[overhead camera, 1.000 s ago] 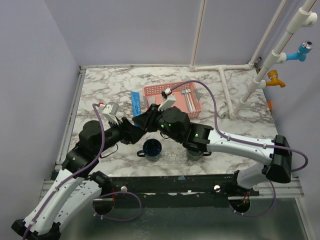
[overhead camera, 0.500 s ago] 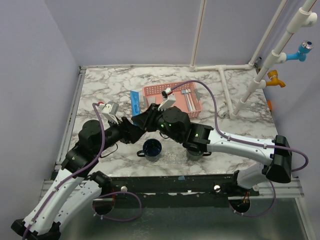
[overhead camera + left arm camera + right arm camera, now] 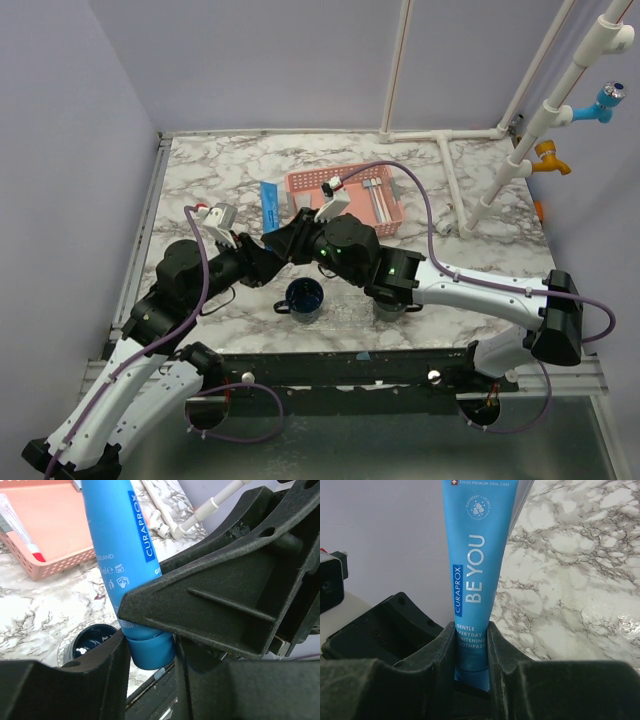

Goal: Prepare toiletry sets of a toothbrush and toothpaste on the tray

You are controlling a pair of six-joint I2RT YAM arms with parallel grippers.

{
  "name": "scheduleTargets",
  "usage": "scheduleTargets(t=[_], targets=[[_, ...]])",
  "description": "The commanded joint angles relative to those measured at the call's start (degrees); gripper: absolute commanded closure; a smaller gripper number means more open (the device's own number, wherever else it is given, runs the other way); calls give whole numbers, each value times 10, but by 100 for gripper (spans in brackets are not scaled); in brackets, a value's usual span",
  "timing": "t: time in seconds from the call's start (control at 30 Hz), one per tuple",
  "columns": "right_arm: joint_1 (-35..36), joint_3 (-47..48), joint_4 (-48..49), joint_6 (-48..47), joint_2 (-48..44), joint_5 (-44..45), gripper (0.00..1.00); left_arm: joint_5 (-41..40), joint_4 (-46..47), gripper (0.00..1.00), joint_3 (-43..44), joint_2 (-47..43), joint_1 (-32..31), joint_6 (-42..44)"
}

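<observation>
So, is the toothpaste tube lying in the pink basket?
No, the right gripper clamps the toothpaste tube near its cap end.

A robotics lab cell dressed as a bathroom: marble-look table, bare lilac walls, white pipes with coloured taps at 2 o'clock, two robot arms bolted at 6 o'clock.

You look down on the table from high behind; both wrist cameras sit close, sharing the blue tube.
</observation>
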Motion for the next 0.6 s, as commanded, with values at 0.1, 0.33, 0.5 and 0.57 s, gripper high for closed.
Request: scheduleTargets(t=[0.1, 0.33, 0.5, 0.57], targets=[[18, 3, 1, -1, 6, -33, 73, -31, 25, 82, 20, -14, 4, 18], [18, -3, 4, -7, -3, -21, 57, -23, 15, 100, 19, -23, 3, 38], [18, -1, 0, -14, -9, -10, 52, 1, 9, 100, 13, -32, 3, 48], [18, -1, 0, -17, -13, -5, 51, 6, 5, 100, 9, -38, 3, 52]])
